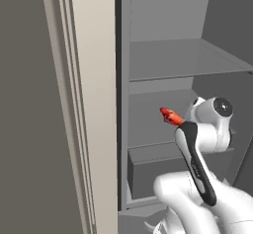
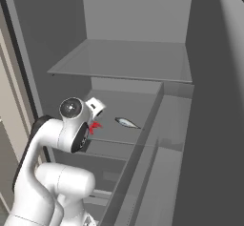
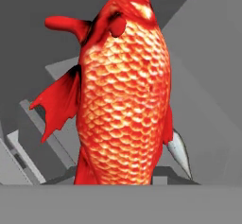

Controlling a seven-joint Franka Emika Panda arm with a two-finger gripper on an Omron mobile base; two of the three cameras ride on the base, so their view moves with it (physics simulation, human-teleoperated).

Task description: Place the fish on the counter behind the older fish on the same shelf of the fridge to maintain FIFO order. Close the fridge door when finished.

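The tool [image 2: 94,123] grips the fish [image 3: 123,90] just beside the older fish [image 2: 127,122].

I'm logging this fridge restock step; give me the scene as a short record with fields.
claw: shut on the red fish, held up inside the open fridge
red fish: above the middle shelf, not set down
grey fish: lying on the middle shelf
upper shelf: bare
arm: reaching into the fridge

Flat, even rendered light, rather dim inside the fridge [image 1: 163,60], with no clear source and only soft shading under the shelf [image 2: 128,60]. No glare. The fish [image 3: 125,90] looks slightly soft up close, perhaps from low resolution.
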